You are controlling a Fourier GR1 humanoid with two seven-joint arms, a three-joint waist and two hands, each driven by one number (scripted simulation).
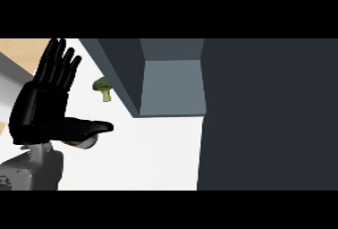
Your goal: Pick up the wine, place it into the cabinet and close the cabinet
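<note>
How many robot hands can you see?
1. The left hand shows at the view's left, open with fingers up, near the broccoli on the counter. The right hand is out of view, maybe hidden behind the dark cabinet.

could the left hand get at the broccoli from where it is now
Probably yes. The left hand stands open, fingers up, at the view's left, and the broccoli lies just to its right on the white counter. Nothing shows between them; the grey cabinet stands further right.
</note>
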